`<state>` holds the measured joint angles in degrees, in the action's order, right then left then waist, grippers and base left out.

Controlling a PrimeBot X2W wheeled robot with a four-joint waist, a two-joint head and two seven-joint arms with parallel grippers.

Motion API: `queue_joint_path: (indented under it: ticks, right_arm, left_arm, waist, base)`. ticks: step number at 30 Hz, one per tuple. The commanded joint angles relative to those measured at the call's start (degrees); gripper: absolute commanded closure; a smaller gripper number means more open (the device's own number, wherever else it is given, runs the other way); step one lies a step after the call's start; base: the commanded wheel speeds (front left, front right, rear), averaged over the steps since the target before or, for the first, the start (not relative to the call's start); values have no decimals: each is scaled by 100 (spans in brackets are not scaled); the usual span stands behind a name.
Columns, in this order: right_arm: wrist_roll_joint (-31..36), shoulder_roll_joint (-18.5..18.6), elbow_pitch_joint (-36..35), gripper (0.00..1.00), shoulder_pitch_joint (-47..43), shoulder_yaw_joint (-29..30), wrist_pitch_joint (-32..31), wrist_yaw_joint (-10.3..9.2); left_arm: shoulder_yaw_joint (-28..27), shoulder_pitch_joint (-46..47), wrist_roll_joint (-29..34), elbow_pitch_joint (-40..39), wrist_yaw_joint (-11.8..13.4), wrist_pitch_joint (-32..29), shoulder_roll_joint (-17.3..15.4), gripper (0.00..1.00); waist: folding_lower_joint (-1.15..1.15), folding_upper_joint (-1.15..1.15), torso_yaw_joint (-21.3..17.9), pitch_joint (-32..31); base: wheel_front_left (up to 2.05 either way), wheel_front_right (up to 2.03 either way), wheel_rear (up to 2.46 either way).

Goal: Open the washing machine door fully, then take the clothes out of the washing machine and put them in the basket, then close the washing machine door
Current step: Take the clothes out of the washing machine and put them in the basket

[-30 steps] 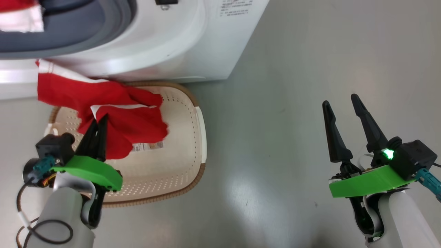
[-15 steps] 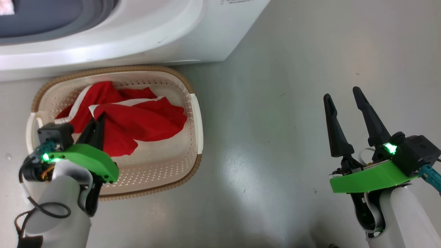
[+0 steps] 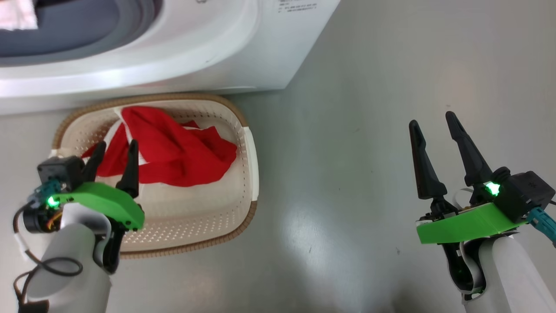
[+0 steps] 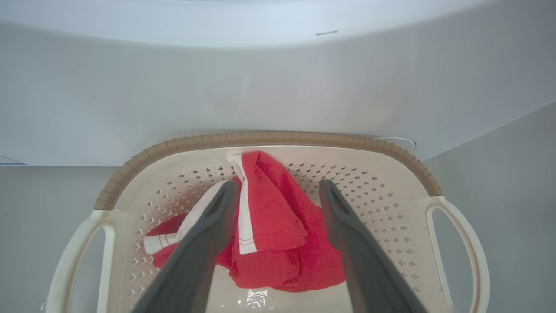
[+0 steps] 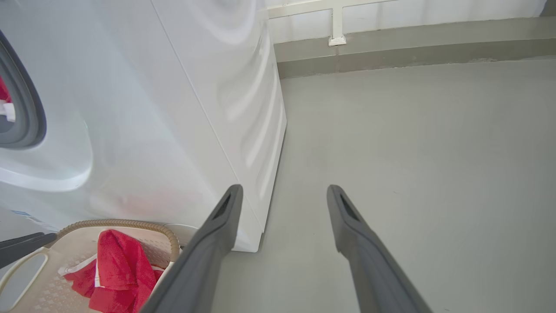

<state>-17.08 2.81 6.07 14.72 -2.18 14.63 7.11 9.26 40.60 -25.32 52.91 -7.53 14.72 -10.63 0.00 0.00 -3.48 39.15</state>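
**A:** What is the left gripper (image 3: 116, 145) doing, nearest to us?

**B:** It is hanging over the near left end of the basket (image 3: 173, 96). Its two dark fingers are standing wide apart and are pinching nothing.

**A:** And where are the clothes (image 3: 173, 152) lying?

**B:** One red piece with white stripes is lying crumpled inside the basket, toward the far side. In the left wrist view it is showing between and under the fingers. Whether a fingertip is touching it, I cannot tell. The cloth is also hiding part of the basket's bottom.

**A:** And the right gripper (image 3: 431, 119)?

**B:** It is hovering over the grey floor (image 3: 369, 87), well apart from the basket. Its fingers are also standing spread and empty.

**A:** What is standing farther away?

**B:** The washing machine (image 3: 195, 52) is standing just behind the basket, and the head view is cutting off its upper part. Inside the grey ring (image 3: 87, 48), at the corner, a pale patch of fabric (image 3: 17, 15) is peeking out. The right wrist view is showing some red there too, but the edge is cutting it, so how much is lying inside is hard to make out.
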Motion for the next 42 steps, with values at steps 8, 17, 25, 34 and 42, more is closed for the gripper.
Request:
queue_joint_path:
  ticks: [8,17,25,34,42]
  right_arm:
    - [71,7,44,0,-86,-117,37,37]
    - [162,7,216,0,-245,-81,37,37]
    - [194,7,330,0,-598,-2,37,37]
    - [213,7,414,0,-1014,-22,37,37]
    - [215,7,406,0,-1302,1,37,37]
  left_arm:
    - [-452,-656,99,-523,4,28,-136,0]
    - [-814,-1228,440,-1431,4,28,-34,0]
    - [-1061,-1827,709,-2273,4,28,55,0]
    - [-1211,-2549,1000,-3100,4,28,180,0]
    - [-1412,-3103,1170,-3682,4,28,321,0]
  waist:
    - [0,0,108,-620]
    - [0,0,244,-1319]
    - [0,0,352,-1950]
    - [0,0,399,-2534]
    - [0,0,424,-2864]
  base:
    - [0,0,0]
    - [0,0,0]
    - [0,0,0]
    - [0,0,0]
    - [0,0,0]
